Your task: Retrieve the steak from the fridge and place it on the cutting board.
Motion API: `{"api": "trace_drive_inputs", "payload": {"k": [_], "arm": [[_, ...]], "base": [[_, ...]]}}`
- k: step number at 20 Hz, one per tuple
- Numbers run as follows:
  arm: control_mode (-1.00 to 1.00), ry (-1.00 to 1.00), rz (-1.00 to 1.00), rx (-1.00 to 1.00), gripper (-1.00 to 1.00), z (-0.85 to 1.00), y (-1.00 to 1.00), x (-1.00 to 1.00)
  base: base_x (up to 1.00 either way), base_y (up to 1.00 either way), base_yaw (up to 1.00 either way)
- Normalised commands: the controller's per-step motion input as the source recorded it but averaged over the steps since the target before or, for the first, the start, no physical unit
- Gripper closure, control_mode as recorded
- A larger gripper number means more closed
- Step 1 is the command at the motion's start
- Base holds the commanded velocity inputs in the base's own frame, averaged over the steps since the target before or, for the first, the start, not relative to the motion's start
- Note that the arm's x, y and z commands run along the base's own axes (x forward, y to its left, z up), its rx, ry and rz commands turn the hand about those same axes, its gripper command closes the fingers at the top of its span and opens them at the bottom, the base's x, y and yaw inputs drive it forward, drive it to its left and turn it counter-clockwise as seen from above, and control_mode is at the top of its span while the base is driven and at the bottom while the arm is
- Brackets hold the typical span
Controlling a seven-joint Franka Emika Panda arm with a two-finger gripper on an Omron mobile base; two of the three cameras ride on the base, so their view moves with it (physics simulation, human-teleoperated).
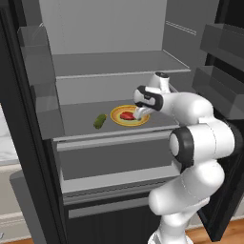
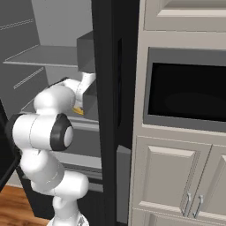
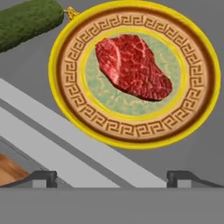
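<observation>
Closest to the camera in the hand view, the end effector [image 3: 112,177] has its two dark fingertips [image 3: 43,177] spread wide apart, with nothing between them. It hovers just in front of and a little above the round yellow-rimmed plate [image 3: 70,39]. In the left base view the end effector [image 1: 141,112] sits at the right edge of that plate [image 1: 116,119], inside the open fridge [image 1: 28,143]. The plate rests on a grey shelf [image 1: 76,119] of the fridge, and the steak [image 3: 131,65] lies flat in the middle of the plate, a small red piece with white marbling. A green pickle-like vegetable [image 3: 26,22] lies on the shelf just beside the plate, on its far left side. Farther back there is another grey shelf [image 1: 109,64] above. I judge that the steak is light, soft and probably a little slippery, and it is thin, so a grasp from above must come low, almost to the plate surface. The best place to hold it seems to be across its narrower width, near the middle, so that it does not tilt or slide out. The plate itself can shift if the fingertips push on it.
</observation>
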Motion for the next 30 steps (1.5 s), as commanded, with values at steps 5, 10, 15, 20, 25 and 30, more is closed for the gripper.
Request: {"api": "trace_drive_inputs", "payload": {"k": [5, 10, 15, 20, 25, 30], "arm": [[-1.00, 0.00, 0.10, -0.01, -1.00, -0.38, 0.00, 0.21], [-1.00, 0.00, 0.10, -0.05, -1.00, -0.29, 0.00, 0.43], [-1.00, 0.00, 0.02, -0.10, -1.00, -0.02, 0.00, 0.46], [-1.00, 0.00, 0.04, -0.06, -1.00, -0.01, 0.06, 0.41], [-1.00, 0.00, 0.09, 0.00, -1.00, -0.14, 0.10, 0.30], [-1.00, 0.02, 0.11, 0.00, -1.00, -0.22, 0.00, 0.14]], "base": [[0.00, 0.00, 0.00], [0.00, 0.00, 0.00], [0.00, 0.00, 0.00], [0.00, 0.00, 0.00], [0.00, 0.00, 0.00], [0.00, 0.00, 0.00]]}}
